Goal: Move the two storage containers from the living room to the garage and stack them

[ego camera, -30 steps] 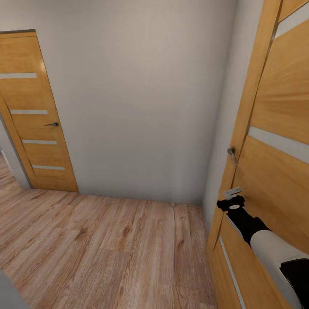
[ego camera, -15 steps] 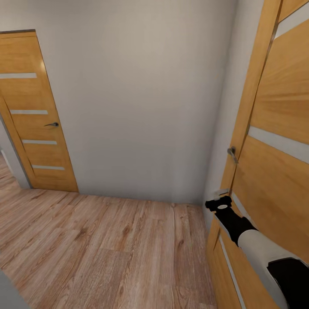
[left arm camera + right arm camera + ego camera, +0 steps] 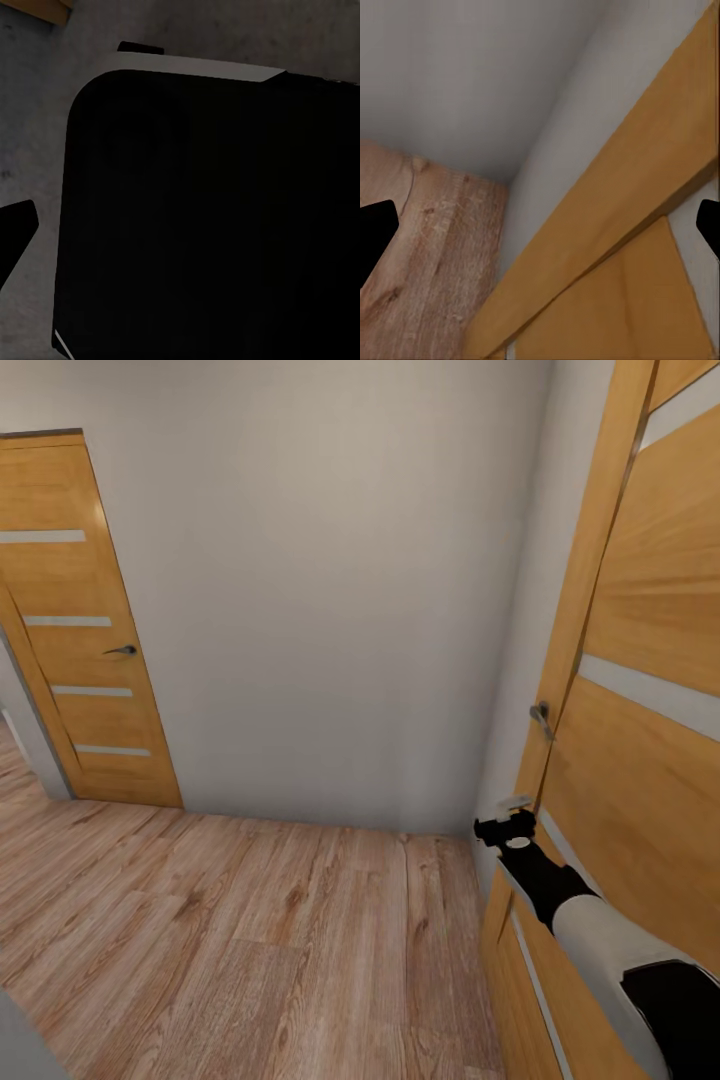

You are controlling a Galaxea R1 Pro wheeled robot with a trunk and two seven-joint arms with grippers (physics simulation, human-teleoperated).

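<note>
head view right gripper (image 3: 507, 822) at door (image 3: 640, 760), right wrist fingers (image 3: 375, 225) spread, empty

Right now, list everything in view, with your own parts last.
right door: 1, orange wood with pale glazed strips, close at the right of the head view, standing shut, metal handle at its edge.
left door: 1, orange wood with pale strips, on the far left, dark lever handle.
wall: white-grey, plain, straight ahead between the doors.
floor: light wood planks, running to the wall's foot.
right arm: 1, black and white, reaching toward the right door's edge below the handle.
right gripper: 1, black, at that door's edge; the right wrist view shows its fingertips wide apart.
left wrist view: a dark robot body panel over grey ground.
</note>
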